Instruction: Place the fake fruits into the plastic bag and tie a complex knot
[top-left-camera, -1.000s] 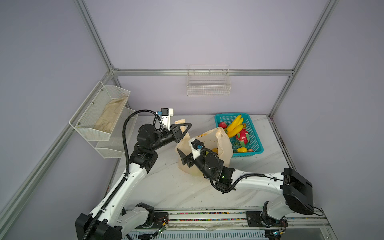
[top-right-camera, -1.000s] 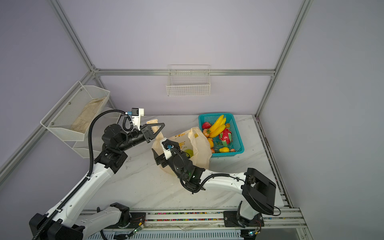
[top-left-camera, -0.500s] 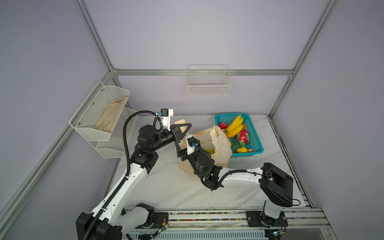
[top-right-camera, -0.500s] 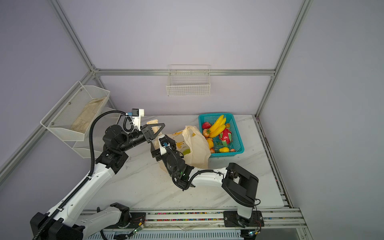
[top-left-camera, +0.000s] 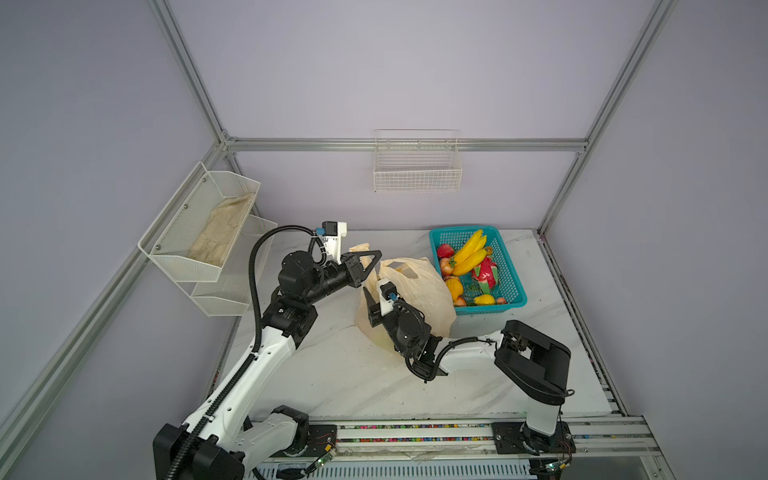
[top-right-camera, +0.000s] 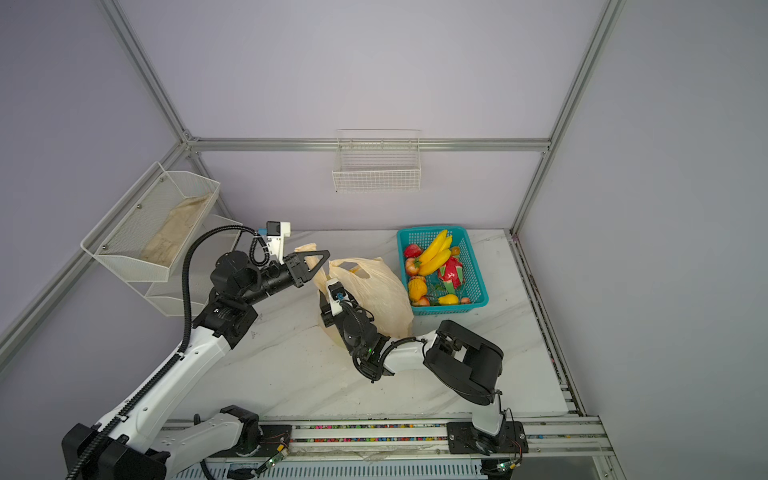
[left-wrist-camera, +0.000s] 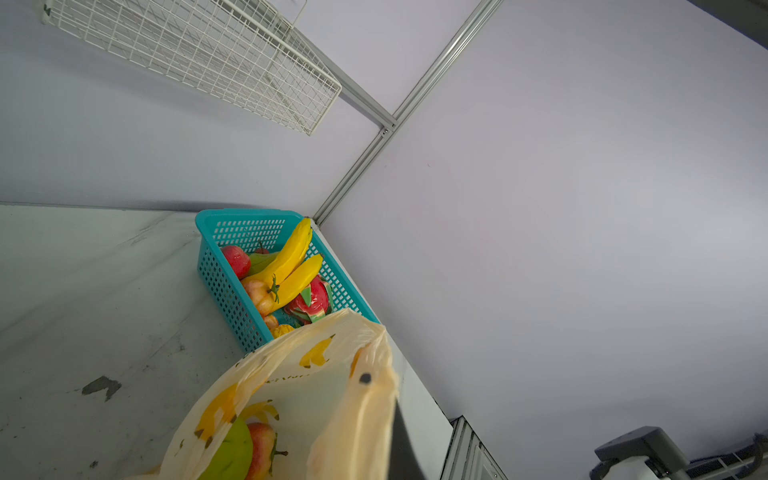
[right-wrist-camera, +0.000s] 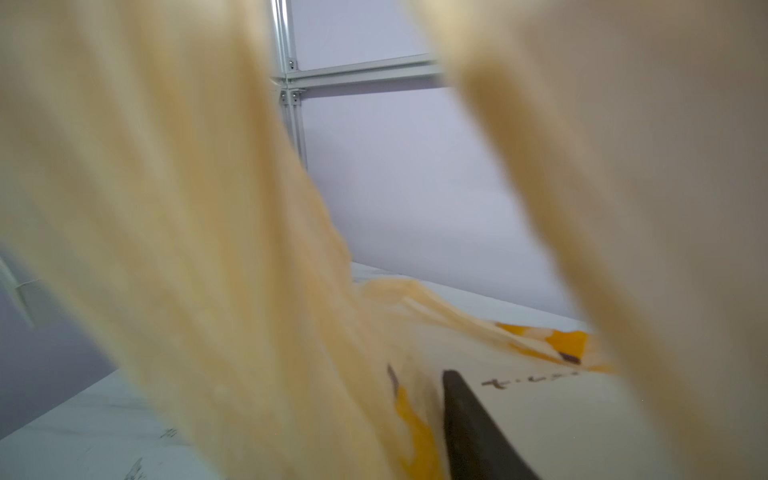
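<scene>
Plastic bag (top-left-camera: 419, 291), mid-bench. Left tool (top-left-camera: 371, 266) clamped on one handle (top-left-camera: 360, 250); right tool (top-left-camera: 370, 301) at the film, half open. Recommended: pinch opposite handle only, then spread mouth wide.

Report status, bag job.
Left gripper, jaws shut on plastic bag handle. Right gripper at bag's near side, jaws half open. Many fake fruits in teal basket.

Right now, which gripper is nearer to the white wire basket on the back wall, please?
Left: the left gripper grips the cream-yellow plastic bag below the wire basket; the right gripper sits lower, farther forward.
</scene>
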